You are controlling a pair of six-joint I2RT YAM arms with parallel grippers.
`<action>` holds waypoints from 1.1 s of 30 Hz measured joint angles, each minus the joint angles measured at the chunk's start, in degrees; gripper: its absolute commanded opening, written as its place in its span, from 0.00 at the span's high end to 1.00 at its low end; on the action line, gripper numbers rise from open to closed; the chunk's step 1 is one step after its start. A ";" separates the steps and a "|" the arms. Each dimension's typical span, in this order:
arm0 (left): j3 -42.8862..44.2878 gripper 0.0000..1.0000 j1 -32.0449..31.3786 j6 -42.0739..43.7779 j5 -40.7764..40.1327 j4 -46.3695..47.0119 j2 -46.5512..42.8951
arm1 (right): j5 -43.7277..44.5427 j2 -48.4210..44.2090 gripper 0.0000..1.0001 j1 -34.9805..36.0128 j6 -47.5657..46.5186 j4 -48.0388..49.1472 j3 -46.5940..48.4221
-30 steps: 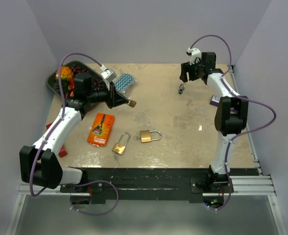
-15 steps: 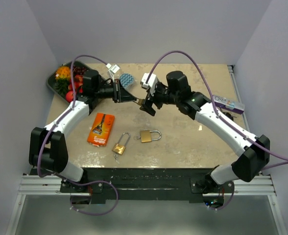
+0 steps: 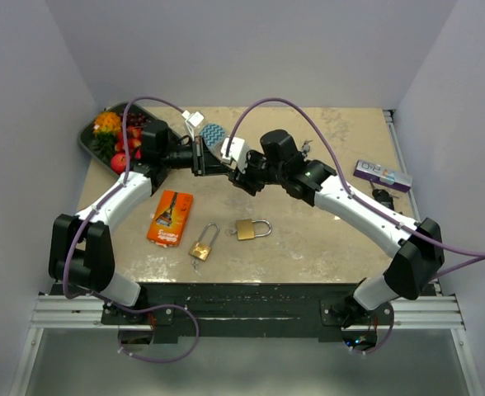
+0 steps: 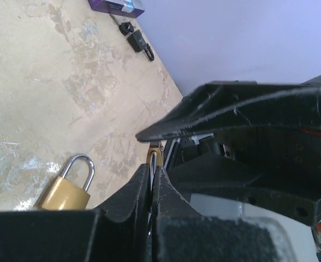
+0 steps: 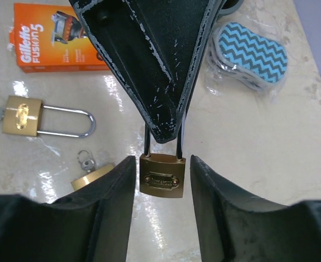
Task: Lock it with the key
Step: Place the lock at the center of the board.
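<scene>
Padlock in left gripper, right gripper astride

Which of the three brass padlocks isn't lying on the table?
The padlock hanging by its shackle from the left pincer, between the right pincer's open fingers. The other two lie flat beside the orange razor box.

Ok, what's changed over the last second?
The right gripper swung in from the back of the table to the middle and now sits open with its fingers either side of the small padlock, not yet gripping it. The left gripper kept its hold on that padlock's shackle, shifting only slightly. The two loose padlocks and the razor pack have not moved.
</scene>
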 measured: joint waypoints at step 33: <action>7.96 0.01 12.94 27.02 -30.10 -25.40 -13.05 | 19.17 34.27 1.00 -20.72 33.35 -2.32 19.69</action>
